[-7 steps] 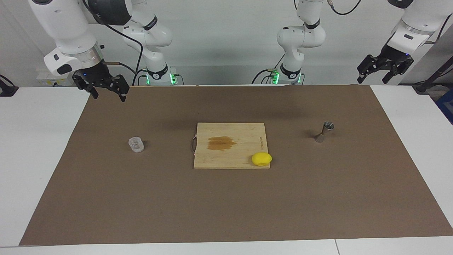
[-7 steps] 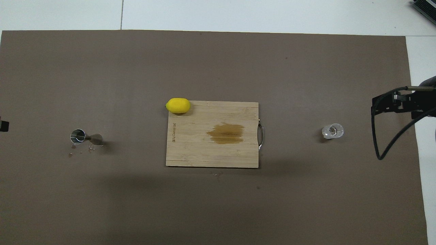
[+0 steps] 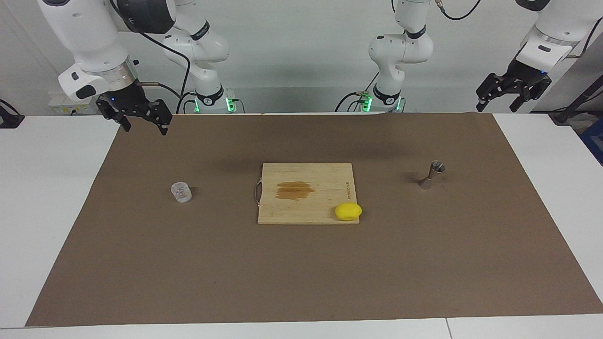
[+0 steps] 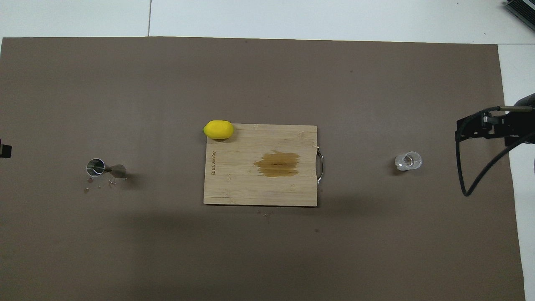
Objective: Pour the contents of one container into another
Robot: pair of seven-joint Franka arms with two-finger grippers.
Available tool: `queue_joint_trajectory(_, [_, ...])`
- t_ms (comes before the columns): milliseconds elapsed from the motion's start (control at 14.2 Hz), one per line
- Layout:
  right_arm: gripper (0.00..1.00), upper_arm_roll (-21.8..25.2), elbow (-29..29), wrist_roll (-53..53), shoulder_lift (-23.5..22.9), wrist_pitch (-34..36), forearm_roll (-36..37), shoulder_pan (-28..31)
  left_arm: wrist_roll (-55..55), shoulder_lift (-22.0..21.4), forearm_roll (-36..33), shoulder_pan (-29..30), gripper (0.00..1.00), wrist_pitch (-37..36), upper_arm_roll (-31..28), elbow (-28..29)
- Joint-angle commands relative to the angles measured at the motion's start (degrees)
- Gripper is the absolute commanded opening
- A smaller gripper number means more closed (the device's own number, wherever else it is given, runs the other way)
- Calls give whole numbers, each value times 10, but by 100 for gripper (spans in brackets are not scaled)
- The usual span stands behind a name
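The clear glass cup (image 3: 181, 192) (image 4: 408, 161) stands upright on the brown mat toward the right arm's end. The steel jigger (image 3: 432, 175) (image 4: 102, 168) stands upright toward the left arm's end, with a few droplets beside it. My right gripper (image 3: 143, 125) (image 4: 480, 125) hangs open and empty over the mat's edge at the right arm's end, apart from the cup. My left gripper (image 3: 497, 106) hangs open and empty off the mat's corner at the left arm's end, well away from the jigger. Only a sliver of it shows in the overhead view.
A wooden cutting board (image 3: 325, 174) (image 4: 234, 188) with a wet brown stain lies mid-mat between cup and jigger. A yellow lemon (image 3: 348, 211) (image 4: 218, 129) sits at its corner farther from the robots, toward the left arm's end. A black cable (image 4: 472, 184) hangs by the right gripper.
The left gripper has barely moved. The right gripper, cup and jigger have not moved.
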State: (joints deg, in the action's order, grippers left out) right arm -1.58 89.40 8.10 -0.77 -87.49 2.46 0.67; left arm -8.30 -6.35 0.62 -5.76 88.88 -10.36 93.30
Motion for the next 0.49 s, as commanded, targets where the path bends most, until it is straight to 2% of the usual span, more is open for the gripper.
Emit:
queue_joint_trajectory(0, [99,-3,11,-2,11,2,-12,7,8,0,-11,-12,100,37,-1,11])
queue_joint_trajectory(211, [99,-3,11,-2,11,2,-12,7,28,-2,-10,-27,100,71,2,33])
queue_joint_trajectory(422, [99,-3,11,-2,11,2,-12,7,107,-6,-10,-64,100,165,2,93])
